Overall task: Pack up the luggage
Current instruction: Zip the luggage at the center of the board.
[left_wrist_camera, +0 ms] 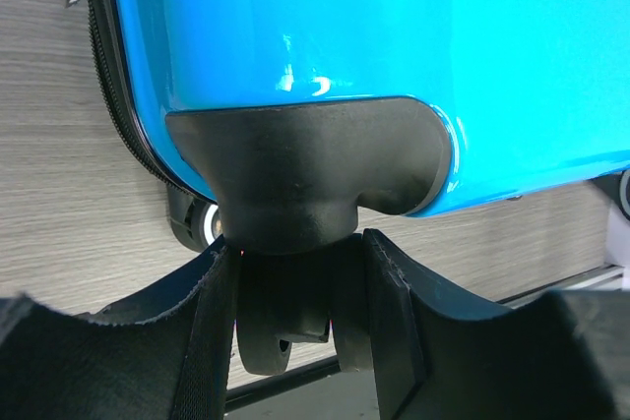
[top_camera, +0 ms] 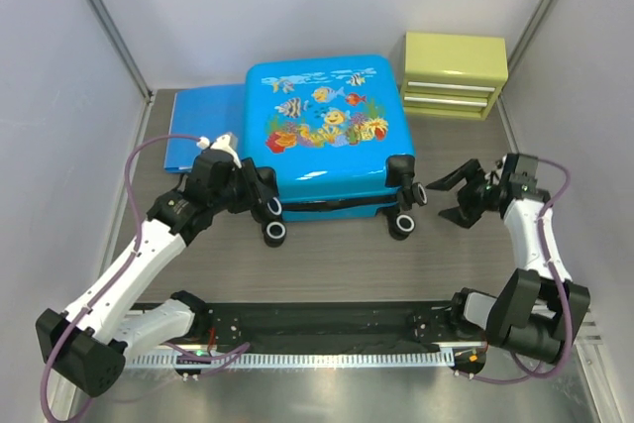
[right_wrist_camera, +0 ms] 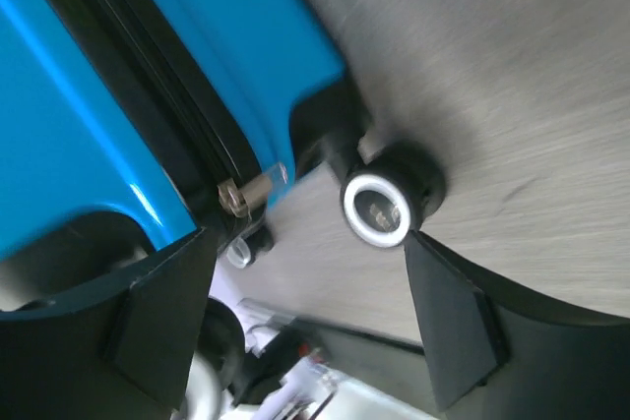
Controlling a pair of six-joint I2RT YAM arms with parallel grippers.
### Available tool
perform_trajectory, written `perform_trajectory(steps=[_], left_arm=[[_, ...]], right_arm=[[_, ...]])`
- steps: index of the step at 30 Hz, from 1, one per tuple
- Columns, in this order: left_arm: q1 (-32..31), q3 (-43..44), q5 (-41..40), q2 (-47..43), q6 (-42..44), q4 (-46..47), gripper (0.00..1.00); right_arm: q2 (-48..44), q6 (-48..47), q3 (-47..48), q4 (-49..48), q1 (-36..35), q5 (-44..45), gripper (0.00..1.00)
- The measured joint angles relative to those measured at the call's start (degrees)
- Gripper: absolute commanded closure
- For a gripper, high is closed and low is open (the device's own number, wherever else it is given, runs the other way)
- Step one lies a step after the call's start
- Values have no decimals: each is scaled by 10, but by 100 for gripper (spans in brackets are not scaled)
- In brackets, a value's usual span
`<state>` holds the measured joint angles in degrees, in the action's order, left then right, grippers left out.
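- My left arm [top_camera: 129,274] wears smooth white shells over its long links, with black housings at every joint. The right arm [top_camera: 530,235] is built the same way.
- A thin purple cable [top_camera: 144,153] arcs off the left arm, and a matching right cable [top_camera: 567,177] follows the other.
- Each arm ends in a chunky black base block [top_camera: 84,356].
- I see a small white fitting [top_camera: 226,144] behind the all-black left gripper [top_camera: 265,190].
- Its fingers [left_wrist_camera: 157,341] are matte black wedges with slightly frayed edges.
- The right gripper [top_camera: 448,199] is black too, and its fingers [right_wrist_camera: 453,322] carry raised flat pads.
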<state>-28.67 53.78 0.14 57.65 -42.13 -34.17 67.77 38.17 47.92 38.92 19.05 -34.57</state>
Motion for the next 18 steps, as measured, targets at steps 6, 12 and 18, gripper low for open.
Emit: perform_trajectory(steps=[6,12,18], left_arm=[[0,4,13,22,-15,18,100],[0,5,23,32,-25,41,100],[0,5,25,32,-28,42,100]], right_arm=[[-70,111,-131,-99,-5,-83,25],[-79,198,-159,-189,-5,-87,34],[-69,307,-203,-289,-6,-75,40]])
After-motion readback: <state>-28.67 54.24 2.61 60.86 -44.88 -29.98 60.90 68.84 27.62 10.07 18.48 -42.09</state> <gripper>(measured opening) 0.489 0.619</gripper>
